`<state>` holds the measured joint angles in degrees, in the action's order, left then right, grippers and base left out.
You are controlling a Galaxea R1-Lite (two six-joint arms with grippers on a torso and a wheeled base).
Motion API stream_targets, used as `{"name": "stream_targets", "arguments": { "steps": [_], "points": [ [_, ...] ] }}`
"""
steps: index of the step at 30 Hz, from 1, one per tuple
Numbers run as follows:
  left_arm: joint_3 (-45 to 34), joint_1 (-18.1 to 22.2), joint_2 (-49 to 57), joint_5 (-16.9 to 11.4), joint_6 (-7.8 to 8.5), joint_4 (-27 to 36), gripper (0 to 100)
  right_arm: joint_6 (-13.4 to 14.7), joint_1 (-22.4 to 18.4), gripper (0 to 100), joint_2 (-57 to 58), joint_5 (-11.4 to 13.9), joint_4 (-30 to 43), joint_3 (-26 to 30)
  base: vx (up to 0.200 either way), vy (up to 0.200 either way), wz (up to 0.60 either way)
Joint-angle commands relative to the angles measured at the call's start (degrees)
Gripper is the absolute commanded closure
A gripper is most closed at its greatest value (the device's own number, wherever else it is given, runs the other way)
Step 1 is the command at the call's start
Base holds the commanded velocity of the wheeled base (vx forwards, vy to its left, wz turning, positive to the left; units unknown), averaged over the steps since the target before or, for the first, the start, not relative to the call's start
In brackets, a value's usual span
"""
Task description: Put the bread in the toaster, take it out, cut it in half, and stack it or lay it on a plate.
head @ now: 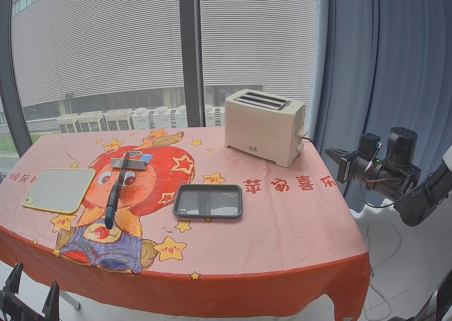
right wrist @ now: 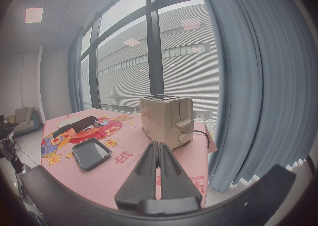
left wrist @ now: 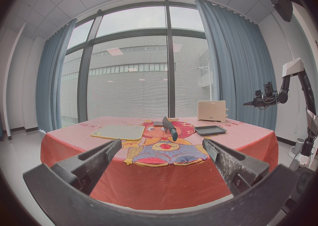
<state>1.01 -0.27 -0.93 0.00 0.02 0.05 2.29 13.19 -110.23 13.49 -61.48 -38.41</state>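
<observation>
Toaster (head: 263, 132) sits at the tabletop's (head: 292, 228) far right corner, lever end toward the right gripper (right wrist: 158, 145), which hangs off that edge with fingers pinched together, way nearer than the left gripper (left wrist: 161, 143), fingers wide, down front.

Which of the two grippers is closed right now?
The right gripper, out past the right side of the table near the toaster. Its fingers are pressed together, while the left gripper has its fingers wide apart.
</observation>
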Motion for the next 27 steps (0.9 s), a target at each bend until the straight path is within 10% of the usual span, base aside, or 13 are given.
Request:
{"name": "stream_targets", "arguments": {
  "steps": [1,27],
  "points": [
    [-1.0,0.0,0.8,-0.2,-0.02,0.0,0,-0.4,-0.7,100,-2.2,0.1,-0.1,-0.2,0.000,0.000,0.00],
    [-1.0,0.0,0.8,0.1,0.15,0.0,0,-1.7,-2.7,100,-19.1,1.4,10.5,-22.7,0.000,0.000,0.00]
  ]
}}
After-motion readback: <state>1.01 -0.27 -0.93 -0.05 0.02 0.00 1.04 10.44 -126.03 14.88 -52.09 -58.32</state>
